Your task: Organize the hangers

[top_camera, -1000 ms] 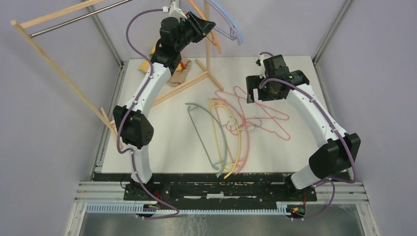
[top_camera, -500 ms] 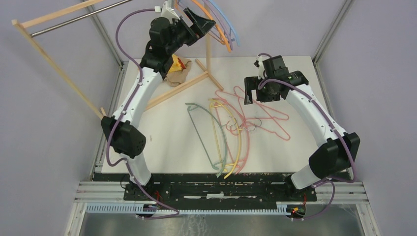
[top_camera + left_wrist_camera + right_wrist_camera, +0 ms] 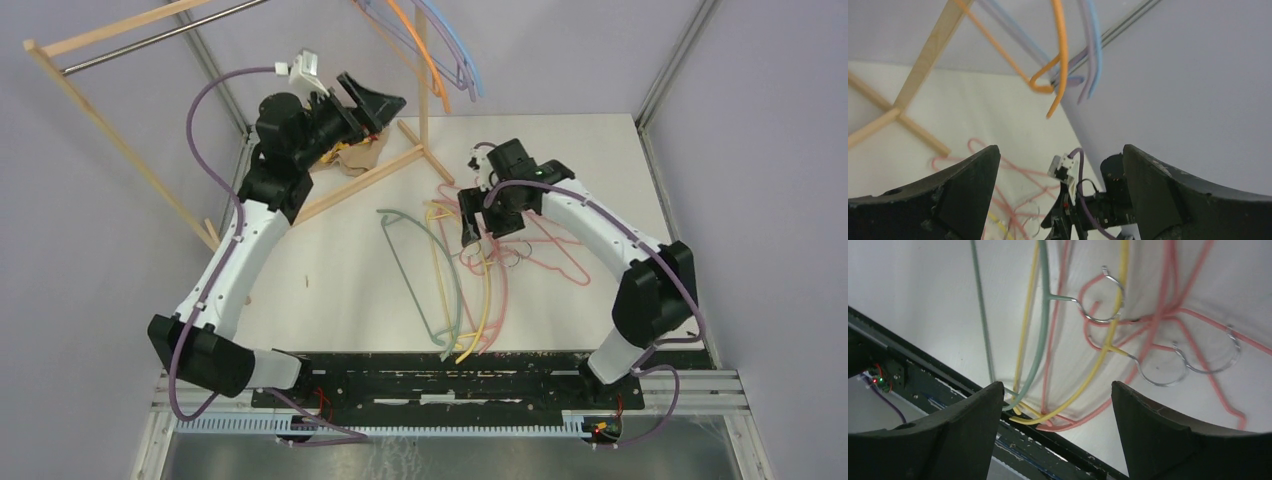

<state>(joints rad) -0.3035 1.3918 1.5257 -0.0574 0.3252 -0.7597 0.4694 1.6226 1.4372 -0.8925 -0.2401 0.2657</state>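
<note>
Left gripper (image 3: 1058,152): fingers spread wide with nothing between them. It has drawn back from the hung hangers it was pressed up to a second ago.
Hung hangers (image 3: 440,45): the orange hanger (image 3: 1060,60), purple hanger (image 3: 1082,65) and blue hanger (image 3: 1096,50) dangle beside the rack's upright post (image 3: 424,85), free of the gripper. Their hooks are out of frame.
Right gripper (image 3: 1054,390): fingers apart and empty. It has swung left from beside the pink hangers (image 3: 550,245) to hover low over the hooks of the heap.
Heap on the table (image 3: 330,290): the green hanger (image 3: 1040,340), yellow hanger (image 3: 1113,335) and pink ones lie crossed over each other between the two arms, lying as they did a second ago.
Meaning for the task: the hanging on the left looks finished and let go, so the work probably passes to the right arm for the next pick.
Risk: the metal hooks (image 3: 1105,315) overlap, so lifting one hanger may drag its neighbours.
</note>
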